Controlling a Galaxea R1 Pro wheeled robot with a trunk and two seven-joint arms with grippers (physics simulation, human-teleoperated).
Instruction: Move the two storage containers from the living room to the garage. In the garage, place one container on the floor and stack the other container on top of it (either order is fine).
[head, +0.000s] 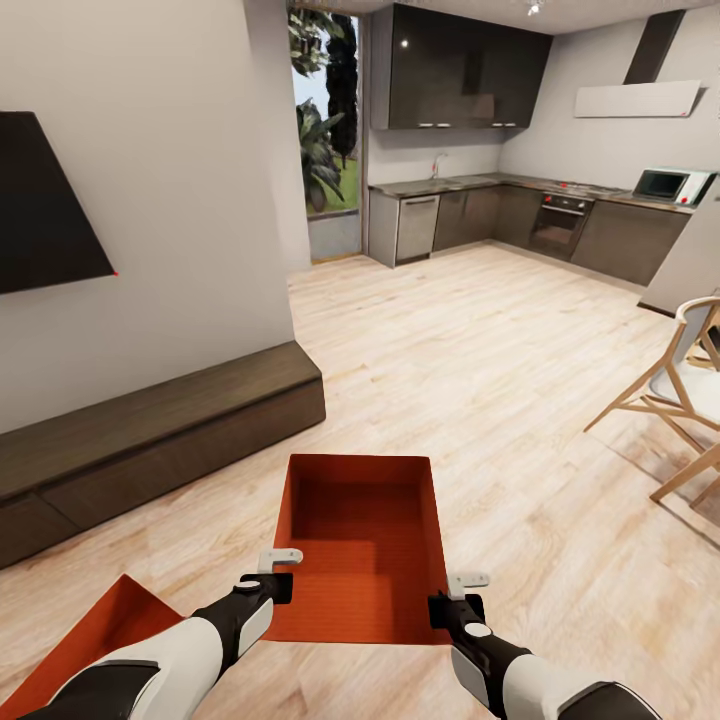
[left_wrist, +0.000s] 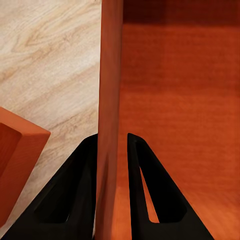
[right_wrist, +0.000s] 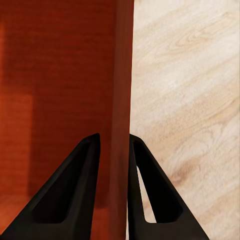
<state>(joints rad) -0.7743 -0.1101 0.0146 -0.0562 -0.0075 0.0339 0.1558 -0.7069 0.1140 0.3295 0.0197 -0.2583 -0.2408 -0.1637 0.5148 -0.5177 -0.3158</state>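
Head view, item 1: orange-red bin (head: 362, 545), open-topped, carried level in front of the robot above the light plank floor (head: 480, 360), long axis pointing ahead

Item 2: left claw (head: 270, 572), closed on the bin's left wall; left wrist view confirms 1 black finger (left_wrist: 67, 192) outside and 1 inside the thin wall (left_wrist: 110, 100), pinched tight

Item 3: right claw (head: 457, 592), closed on the bin's right wall; right wrist view shows the same straddle, fingers (right_wrist: 67, 192) either side of the wall (right_wrist: 122, 75)

Item 4: second bin (head: 95, 630), on the floor low at the robot's left, just beside the left arm, apart from the carried one

Surroundings: low dark bench (head: 150, 430) along the left wall, wooden chair (head: 680, 390) to the right, kitchen units (head: 520, 215) far ahead; garage not in sight

Step in hand, as judged: carrying bin 1 out toward the garage. Handling notes: keep both claws at equal height so the thin walls do not twist, hold the spacing between the arms constant, steer midway between bench and chair, turn the base slowly; bin 2 remains to be fetched
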